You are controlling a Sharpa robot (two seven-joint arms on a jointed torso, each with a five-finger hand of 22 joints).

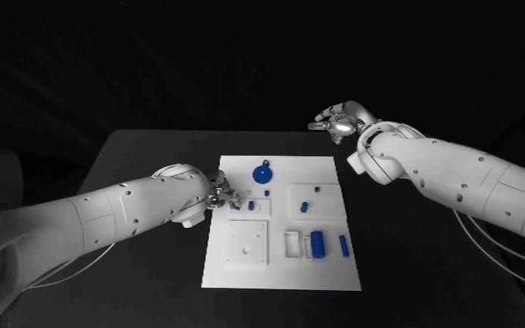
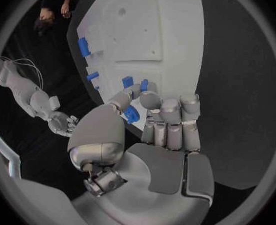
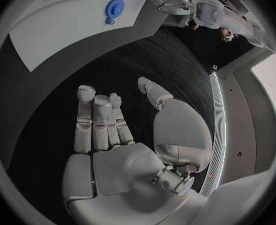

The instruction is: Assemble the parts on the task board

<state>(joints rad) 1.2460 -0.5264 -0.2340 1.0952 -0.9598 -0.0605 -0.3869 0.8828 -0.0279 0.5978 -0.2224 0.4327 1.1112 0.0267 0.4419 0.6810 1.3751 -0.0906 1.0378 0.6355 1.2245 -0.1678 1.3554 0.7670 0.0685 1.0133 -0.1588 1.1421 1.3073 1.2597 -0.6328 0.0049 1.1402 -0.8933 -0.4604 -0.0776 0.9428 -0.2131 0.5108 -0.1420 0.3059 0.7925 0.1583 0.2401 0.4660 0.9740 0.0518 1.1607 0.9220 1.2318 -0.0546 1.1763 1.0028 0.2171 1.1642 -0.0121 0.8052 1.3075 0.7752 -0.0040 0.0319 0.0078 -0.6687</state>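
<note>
Slippage is the chief hazard here: the left hand point(image 1: 222, 193) sits at the left edge of the task board point(image 1: 328, 275), fingers point(image 2: 169, 116) bunched close, and the wrist view shows a small blue part point(image 2: 132, 114) pinched between thumb and fingers right at the board's rim. The grip looks shallow, so the piece could twist or drop onto the worktop point(image 1: 143, 153) as it is carried to its seat. Two more short blue pegs point(image 1: 250, 206) stand just beside those fingers, and I judge a careless move could knock them over.

Moving right across the board, a raised white block point(image 1: 248, 243) near the front edge has shallow holes that look empty. Toward the far edge lies a round blue disc point(image 1: 262, 174) with a small tab. Next comes a square white plate point(image 1: 309, 200) carrying two small blue pieces. Nearer the front, a rectangular recess point(image 1: 292, 244) appears unfilled; just beside it lies a blue cylinder point(image 1: 317, 244), and a slimmer blue bar point(image 1: 344, 245) lies close to the board's right edge.

The right hand point(image 1: 337, 121) hovers above the worktop's far edge, well apart from the board, fingers loosely spread and holding nothing.
</note>
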